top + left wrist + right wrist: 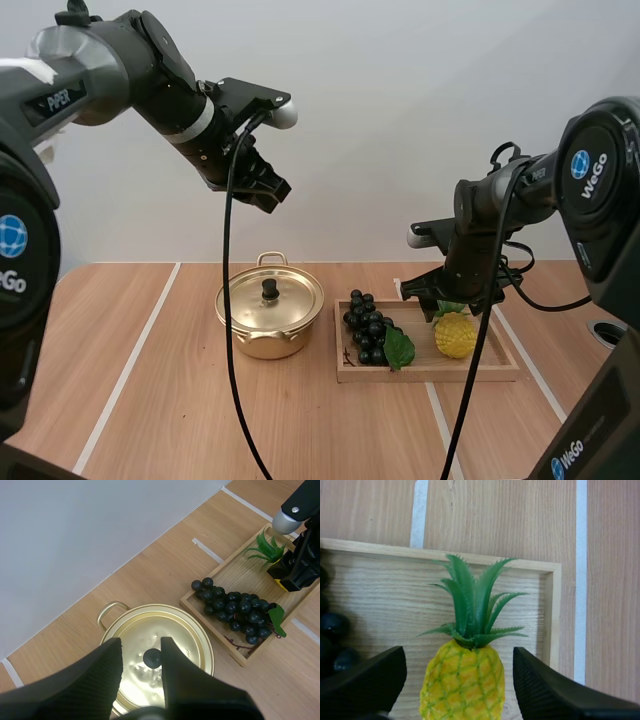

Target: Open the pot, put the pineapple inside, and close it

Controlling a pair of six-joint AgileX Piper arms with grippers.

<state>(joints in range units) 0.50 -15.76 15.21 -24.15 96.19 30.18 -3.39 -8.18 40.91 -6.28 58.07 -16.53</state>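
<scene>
The right pincer (pixel 459 677) hangs wide open over the wooden tray (pixel 552 615), fingers either side of the pineapple (pixel 462 685), which lies at the tray's end away from the grapes (pixel 368 328). Whether they touch the fruit is unclear. The left pincer (pixel 141 650), partly open, hovers above the lidded pot (pixel 270 318) on the surface (pixel 150 380).

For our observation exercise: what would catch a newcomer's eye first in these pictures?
The closed golden pot sits beneath the partly open left gripper. Right of it in the high view, a tray holds dark grapes and a yellow pineapple, with the open right gripper poised over the fruit.
</scene>
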